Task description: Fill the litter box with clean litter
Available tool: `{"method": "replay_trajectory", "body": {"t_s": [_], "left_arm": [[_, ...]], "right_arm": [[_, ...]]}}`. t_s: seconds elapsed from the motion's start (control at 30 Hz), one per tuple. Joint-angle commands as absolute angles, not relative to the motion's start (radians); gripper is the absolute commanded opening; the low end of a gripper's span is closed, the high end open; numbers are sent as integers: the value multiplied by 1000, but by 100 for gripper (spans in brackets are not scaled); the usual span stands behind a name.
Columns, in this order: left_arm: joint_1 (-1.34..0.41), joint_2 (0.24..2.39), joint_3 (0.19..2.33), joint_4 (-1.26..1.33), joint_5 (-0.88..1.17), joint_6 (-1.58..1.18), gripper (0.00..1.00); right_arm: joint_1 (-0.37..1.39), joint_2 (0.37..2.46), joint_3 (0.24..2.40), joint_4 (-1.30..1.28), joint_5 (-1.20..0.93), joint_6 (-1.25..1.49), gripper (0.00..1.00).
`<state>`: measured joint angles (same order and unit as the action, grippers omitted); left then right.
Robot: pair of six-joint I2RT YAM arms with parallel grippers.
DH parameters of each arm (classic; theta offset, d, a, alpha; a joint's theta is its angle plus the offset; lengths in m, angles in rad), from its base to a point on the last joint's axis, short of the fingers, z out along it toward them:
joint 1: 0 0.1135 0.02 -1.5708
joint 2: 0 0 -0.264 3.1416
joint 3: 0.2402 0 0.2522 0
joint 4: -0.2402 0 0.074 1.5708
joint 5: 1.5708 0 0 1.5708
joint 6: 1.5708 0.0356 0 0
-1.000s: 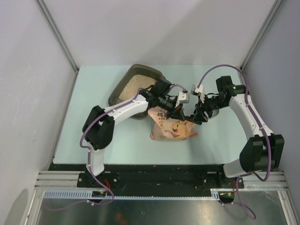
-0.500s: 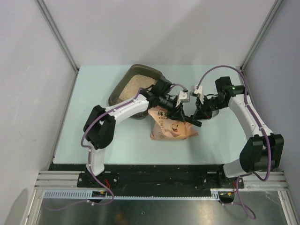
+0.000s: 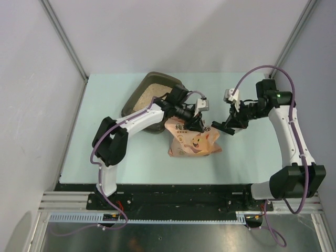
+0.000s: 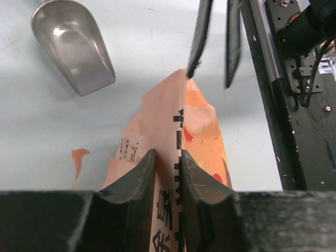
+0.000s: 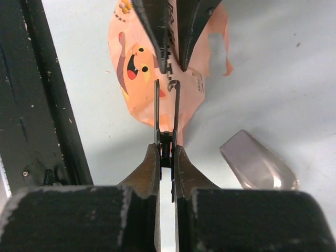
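Litter (image 3: 152, 93) lies in the litter box (image 3: 132, 102) at eleven o'clock from the bag (image 3: 194, 143) — the left gripper (image 4: 167, 153) straddles its top fold, pinching or slack I cannot tell, likely steadying it — while the right gripper (image 5: 167, 84), jaws nearly together, sits at three o'clock.

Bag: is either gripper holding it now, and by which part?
The left gripper straddles the bag at its upright top edge; whether it pinches cannot be told. The right gripper is shut on a thin two-bladed tool, at its base.
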<state>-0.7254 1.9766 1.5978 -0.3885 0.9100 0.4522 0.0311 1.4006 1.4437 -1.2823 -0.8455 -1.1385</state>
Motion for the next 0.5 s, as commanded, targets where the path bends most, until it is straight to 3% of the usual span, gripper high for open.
{"method": "replay_trajectory", "body": {"t_s": [0.0,0.13,0.47], "left_arm": [[-719,1970,1611,-396,928,437,24],[-730,1977,1631,-394,930,433,12],[-738,1962,1623,-396,925,440,3]], "right_arm": [[34,1362,1488,-1397,-838,-1227,0],[75,1391,1485,-1394,-790,-1267,0],[127,1422,1488,-1269,-706,-1244,0]]}}
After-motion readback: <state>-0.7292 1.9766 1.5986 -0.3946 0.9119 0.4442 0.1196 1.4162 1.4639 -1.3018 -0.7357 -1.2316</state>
